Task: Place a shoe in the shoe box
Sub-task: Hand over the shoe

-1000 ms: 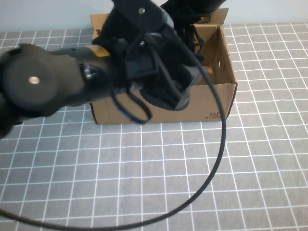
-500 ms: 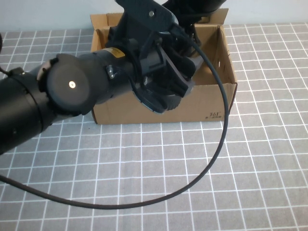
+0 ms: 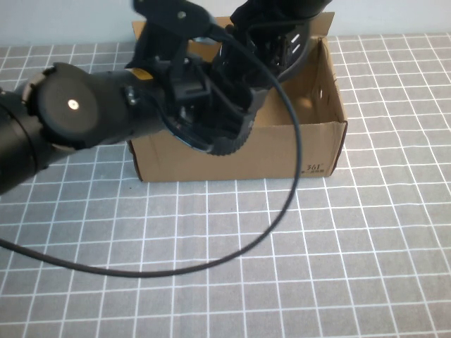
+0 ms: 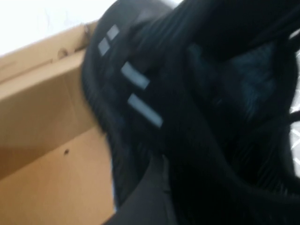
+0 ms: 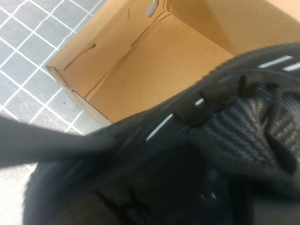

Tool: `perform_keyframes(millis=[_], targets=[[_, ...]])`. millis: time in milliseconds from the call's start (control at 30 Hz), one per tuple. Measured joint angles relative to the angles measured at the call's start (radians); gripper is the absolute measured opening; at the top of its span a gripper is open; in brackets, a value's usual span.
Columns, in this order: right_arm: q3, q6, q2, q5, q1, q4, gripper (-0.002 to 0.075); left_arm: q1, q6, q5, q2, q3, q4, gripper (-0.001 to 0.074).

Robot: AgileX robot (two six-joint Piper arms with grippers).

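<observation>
The black knit shoe point(image 3: 227, 138) hangs tilted over the open brown shoe box point(image 3: 282, 151), ridged sole toward me, white dashes toward the back. My left gripper point(image 3: 210, 105) reaches in from the left and is open beside the shoe near its sole side. My right gripper point(image 3: 271, 28) comes from the back over the box and is shut on the shoe's upper end. The shoe point(image 4: 140, 93) fills the left wrist view beside a box wall point(image 4: 42, 140). In the right wrist view the laced upper point(image 5: 248, 126) hangs above the bare box floor point(image 5: 164, 65).
The left arm's black cable point(image 3: 282, 190) loops across the grey gridded table point(image 3: 366, 267) in front of the box. The box's flap lid point(image 3: 320, 24) stands up at the back. A "361" print point(image 3: 314, 168) marks the front right corner.
My left arm has swung left and toward the back, and the shoe's sole end has moved left and lower over the box. The shoe has tilted, so its white dashes now show at the back.
</observation>
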Motion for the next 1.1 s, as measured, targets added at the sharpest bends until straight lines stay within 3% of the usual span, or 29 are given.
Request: perform_keyframes(millis=[233, 667, 933, 1100], targets=[[0.000, 0.000, 0.000, 0.000, 0.000, 0.000, -0.0001, 0.021, -0.003, 0.027, 0.000, 0.000, 0.008, 0.0669], [0.000, 0.000, 0.000, 0.002, 0.000, -0.001, -0.0001, 0.021, 0.187, 0.068, 0.004, 0.000, 0.011, 0.0656], [0.000, 0.000, 0.000, 0.002, 0.000, 0.000, -0.0001, 0.021, 0.202, 0.036, 0.004, 0.000, 0.011, 0.0426], [0.000, 0.000, 0.000, 0.002, 0.000, 0.002, -0.0001, 0.021, 0.202, 0.028, 0.004, 0.000, 0.011, 0.0375]])
